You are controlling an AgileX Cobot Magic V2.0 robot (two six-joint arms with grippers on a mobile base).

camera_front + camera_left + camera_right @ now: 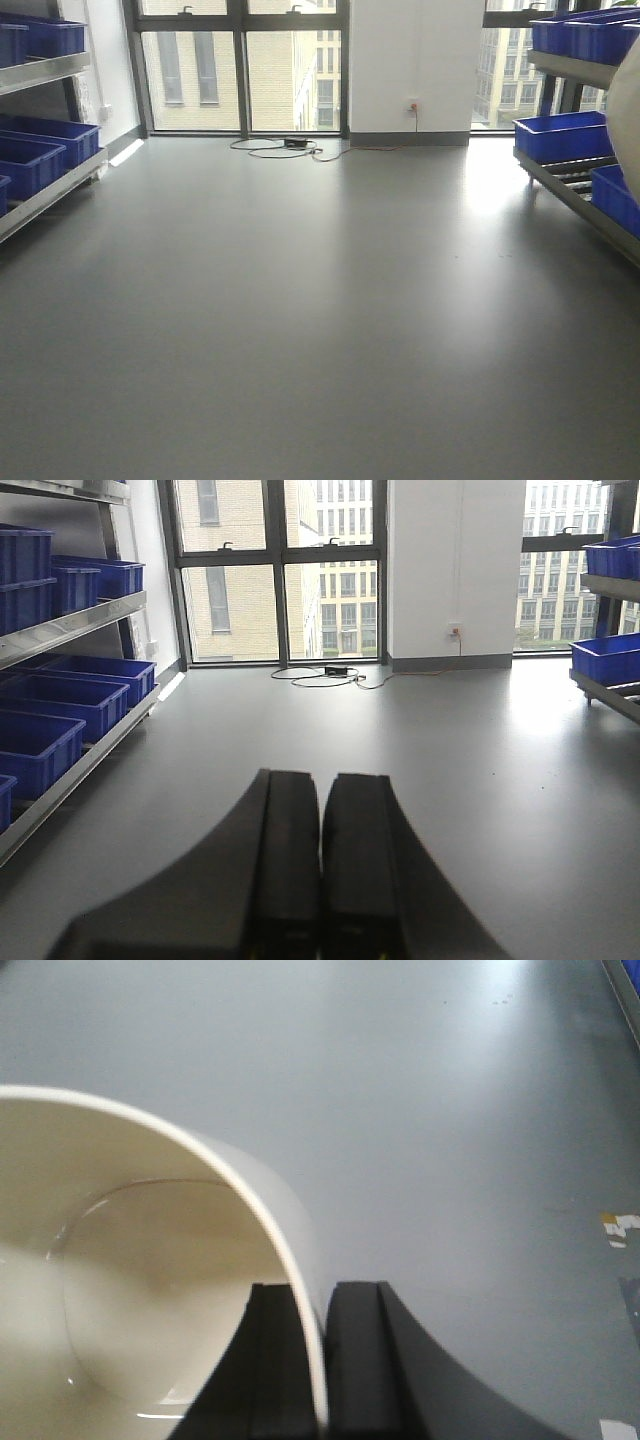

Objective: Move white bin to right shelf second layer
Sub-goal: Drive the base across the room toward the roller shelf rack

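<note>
White bin (pixel 150 1290) rim pinched by right gripper (pixel 322 1305) (left gripper (pixel 321 785) closed).

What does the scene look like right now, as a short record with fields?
Right hand: shut on the wall of the glossy cream-white plastic bin, one finger inside, one outside
Left hand: shut, holding nothing
Bin contents: none visible
Steel roller rack on the right: carries blue plastic crates; bin not yet on it
</note>
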